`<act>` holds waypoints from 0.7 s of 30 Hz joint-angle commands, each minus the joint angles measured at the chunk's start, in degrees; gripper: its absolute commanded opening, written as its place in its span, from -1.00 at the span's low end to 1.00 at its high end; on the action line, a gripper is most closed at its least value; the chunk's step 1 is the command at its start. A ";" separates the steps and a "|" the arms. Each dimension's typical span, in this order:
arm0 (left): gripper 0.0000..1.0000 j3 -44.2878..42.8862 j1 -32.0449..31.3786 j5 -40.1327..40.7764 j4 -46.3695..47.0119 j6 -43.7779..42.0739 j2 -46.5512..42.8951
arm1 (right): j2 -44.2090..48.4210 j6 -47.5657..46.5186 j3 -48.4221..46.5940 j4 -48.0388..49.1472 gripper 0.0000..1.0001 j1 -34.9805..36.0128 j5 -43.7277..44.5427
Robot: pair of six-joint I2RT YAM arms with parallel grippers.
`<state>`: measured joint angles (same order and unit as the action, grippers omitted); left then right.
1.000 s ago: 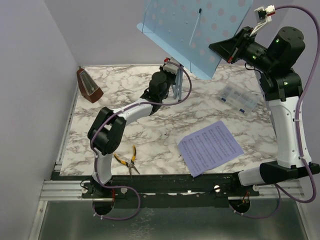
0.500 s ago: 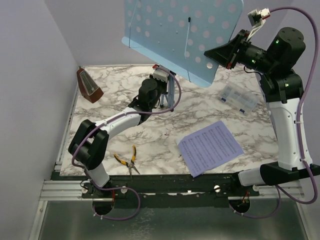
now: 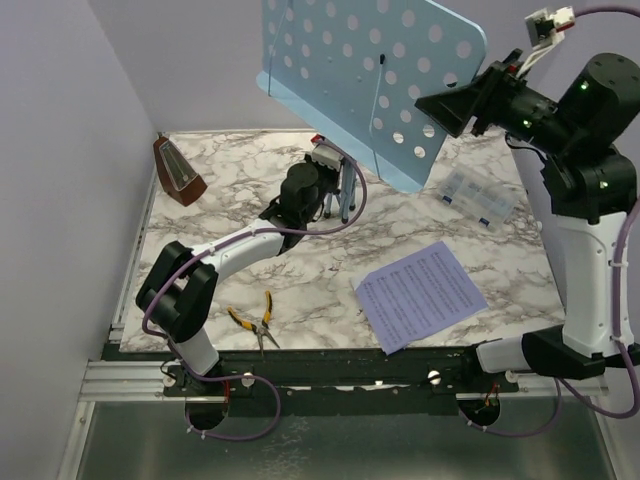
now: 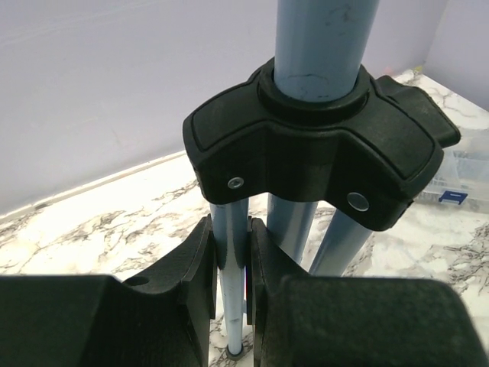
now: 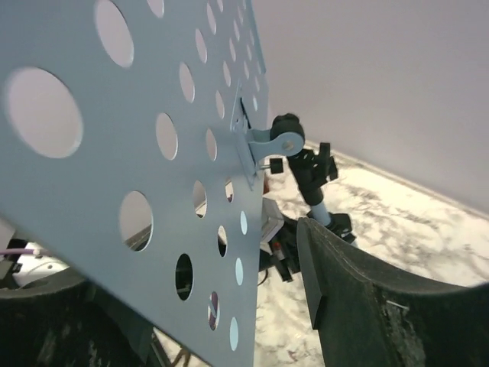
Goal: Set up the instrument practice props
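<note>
At the back of the marbled table, the light blue music stand is kept roughly upright, with its perforated desk tilted high above the rear edge. Its legs are seen bunched close under the black hub, not spread. One thin leg is pinched between the nearly closed jaws of the left gripper. The desk's right edge is straddled by the right gripper, jaws wide, nothing clamped.

The sheet of music lies flat at front right. The metronome stands far left, well apart.

Risk, as judged: with the legs unspread and only one leg gripped, the top-heavy stand may pivot or topple, perhaps onto the clear plastic box.
</note>
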<state>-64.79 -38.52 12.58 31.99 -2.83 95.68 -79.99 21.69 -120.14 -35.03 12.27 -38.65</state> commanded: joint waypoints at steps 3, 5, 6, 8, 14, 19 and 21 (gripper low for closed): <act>-1.00 0.37 -0.79 -2.36 -4.48 0.39 -0.27 | 9.68 -5.60 0.61 -1.38 0.50 -0.07 20.34; -1.00 0.28 -0.82 -2.38 -4.72 0.41 -0.25 | 14.32 -7.40 6.70 2.54 0.52 -0.10 30.71; -1.00 0.13 -0.79 -2.30 -4.82 0.42 -0.30 | 16.12 -8.58 10.17 4.66 0.52 -0.08 37.11; -1.00 0.03 -0.80 -2.21 -4.99 0.39 -0.15 | 18.36 -10.59 15.50 7.34 0.52 -0.07 48.67; -1.00 -0.07 -0.84 -2.91 -5.44 0.76 -0.16 | 18.12 -12.06 29.99 14.63 0.52 -0.15 59.70; -1.00 -0.07 -0.79 -4.54 -5.80 0.41 -0.34 | 14.12 -11.69 36.15 23.36 0.69 -0.19 40.40; -1.00 -0.24 -0.83 -5.43 -5.99 0.48 -0.40 | 7.38 -15.17 33.00 22.31 0.70 -0.24 22.01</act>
<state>-64.90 -39.07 11.38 31.53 -3.03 95.68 -65.14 10.94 -85.25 -18.35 12.21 8.56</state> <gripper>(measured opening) 0.203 0.837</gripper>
